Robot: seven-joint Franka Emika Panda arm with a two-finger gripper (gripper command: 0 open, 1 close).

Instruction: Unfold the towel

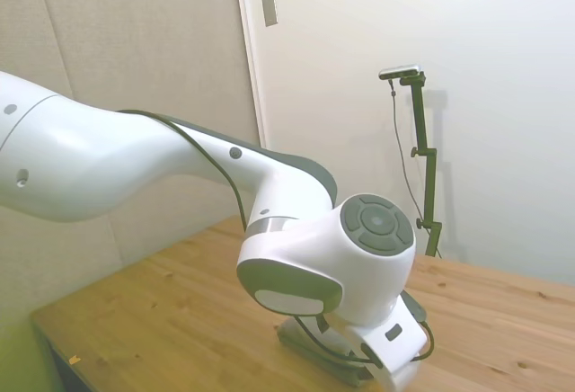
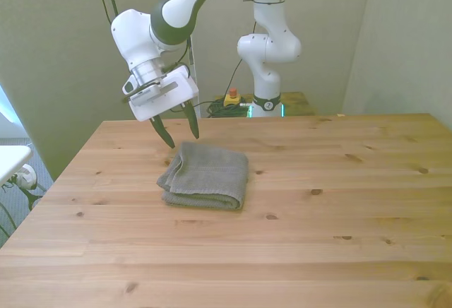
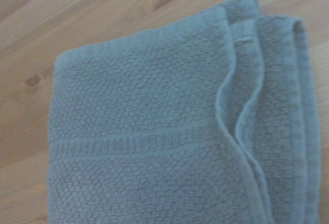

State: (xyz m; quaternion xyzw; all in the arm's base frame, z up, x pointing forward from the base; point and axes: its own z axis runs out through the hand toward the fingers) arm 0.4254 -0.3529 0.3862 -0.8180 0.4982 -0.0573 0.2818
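Towel (image 2: 205,176) lies folded on the wooden worktop (image 2: 318,251), layered edges visible, nothing unfolded yet. Claw (image 2: 179,133) hovers spread and empty just above its far corner; whole task remains.

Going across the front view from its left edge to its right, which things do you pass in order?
Gripper, fingers open, above the table's far-left part → gray folded towel → red button on a wooden stand behind → white robot base.

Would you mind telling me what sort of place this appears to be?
Probably a robotics lab: a wooden table bearing only a folded towel, the gripper open above it, and plain walls.
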